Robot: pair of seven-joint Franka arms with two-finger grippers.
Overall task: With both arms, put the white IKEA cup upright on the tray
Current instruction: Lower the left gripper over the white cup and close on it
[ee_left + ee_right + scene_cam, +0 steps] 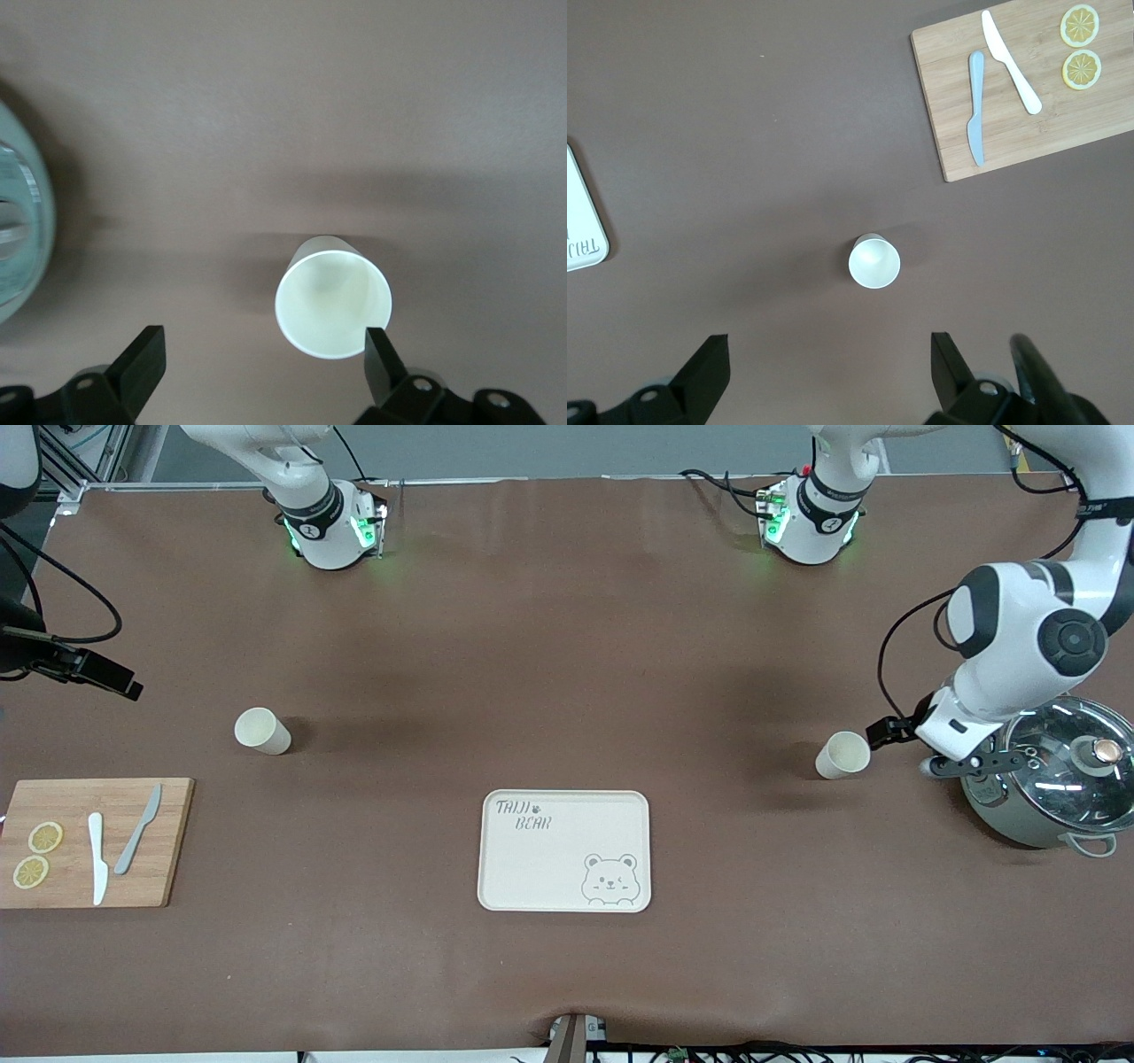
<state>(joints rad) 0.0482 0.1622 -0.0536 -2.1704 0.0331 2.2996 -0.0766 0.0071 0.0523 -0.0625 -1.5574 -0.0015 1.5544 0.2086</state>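
Note:
Two white cups stand upright on the brown table. One cup (842, 755) is toward the left arm's end and shows close in the left wrist view (333, 303). My left gripper (889, 732) (264, 336) is well above the table near it, open and empty; the cup's rim shows next to one fingertip (376, 341) in that view. The other cup (262, 732) (874, 261) is toward the right arm's end. My right gripper (111, 677) (828, 341) hangs high over the table near it, open and empty. The cream tray (564, 850) with the bear drawing lies nearer the front camera between the cups; its edge shows in the right wrist view (580, 221).
A grey pot with a glass lid (1054, 779) (18, 239) stands right beside the left gripper at the left arm's end. A wooden cutting board (89, 841) (1019, 84) with two knives and two lemon slices lies at the right arm's end.

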